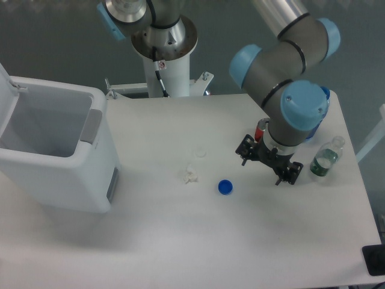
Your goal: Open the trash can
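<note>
I read the trash can (57,153) as already open; it sits at the left edge of the table (180,241), a big white boxy bin, and its mouth gapes upward so that I look straight down onto the pale inner walls; the lid shows only as a white sliver standing up at the far left of the picture, tipped back off the opening; the grey push-button strip (91,125) runs down the right-hand rim, untouched by anything at this moment; so my judgement is that the task's one step is done and nothing remains at the bin itself, save perhaps parking the arm.

Outward from the bin, on the bare tabletop, lie a small crumpled white scrap (190,176), a faint clear cap (200,153) just beyond it, and a blue bottle cap (225,187) a little to the right; all three are well apart from the bin.

The gripper (269,164) hangs over the right half of the table, far from the bin, with its two black fingers spread wide and nothing between them; the red soda can (262,128) is mostly hidden behind the wrist; a clear bottle (325,159) stands just to the right of the fingers, apart from them.
</note>
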You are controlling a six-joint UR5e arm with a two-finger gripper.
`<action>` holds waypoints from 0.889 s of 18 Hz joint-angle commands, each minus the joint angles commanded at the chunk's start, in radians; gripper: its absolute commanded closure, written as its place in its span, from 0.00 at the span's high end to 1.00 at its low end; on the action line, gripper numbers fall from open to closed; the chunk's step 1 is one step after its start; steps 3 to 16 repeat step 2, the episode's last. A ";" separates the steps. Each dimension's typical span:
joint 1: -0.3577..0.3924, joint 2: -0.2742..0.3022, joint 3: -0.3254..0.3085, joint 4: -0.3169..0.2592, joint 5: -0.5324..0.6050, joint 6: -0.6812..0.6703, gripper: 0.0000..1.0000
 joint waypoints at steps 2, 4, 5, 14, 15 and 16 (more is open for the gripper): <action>0.000 0.000 0.002 0.000 0.002 0.000 1.00; 0.000 0.000 0.002 0.000 0.002 0.000 1.00; 0.000 0.000 0.002 0.000 0.002 0.000 1.00; 0.000 0.000 0.002 0.000 0.002 0.000 1.00; 0.000 0.000 0.002 0.000 0.002 0.000 1.00; 0.000 0.000 0.002 0.000 0.002 0.000 1.00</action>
